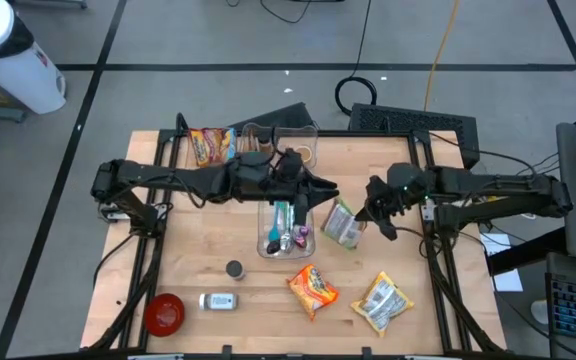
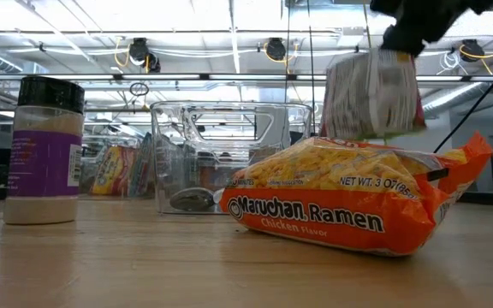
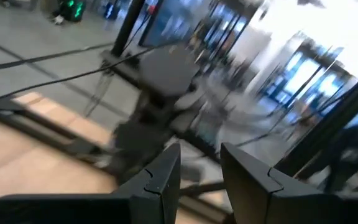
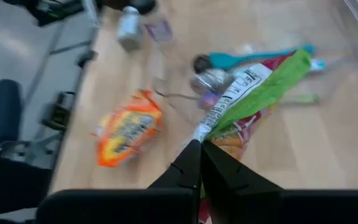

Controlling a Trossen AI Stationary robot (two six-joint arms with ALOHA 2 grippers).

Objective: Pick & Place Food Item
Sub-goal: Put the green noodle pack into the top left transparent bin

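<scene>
My right gripper [image 4: 201, 152] is shut on a green-and-white food packet [image 1: 342, 224], which hangs in the air just right of the clear bin [image 1: 308, 238] of utensils. In the low view the packet [image 2: 371, 94] floats above the orange ramen pack [image 2: 358, 201] under the gripper [image 2: 409, 34]. My left gripper [image 3: 201, 171] stands open, level, high over the bin's far end [image 1: 320, 190], with nothing between its fingers. My right gripper pinches the packet by its white sealed edge [image 4: 209, 127] between its two fingers. The fingers come slanting down from the table's right side. The packet hangs below them [image 2: 375, 120], lifted clear of the table.
Near the front lie the ramen pack [image 1: 313, 288], a yellowish packet [image 1: 383, 303], a white bottle [image 1: 218, 300], a red bowl [image 1: 164, 313] and a dark-lidded jar [image 1: 234, 268]. A snack bag [image 1: 211, 145] and a second clear container [image 1: 286, 140] sit at the far edge.
</scene>
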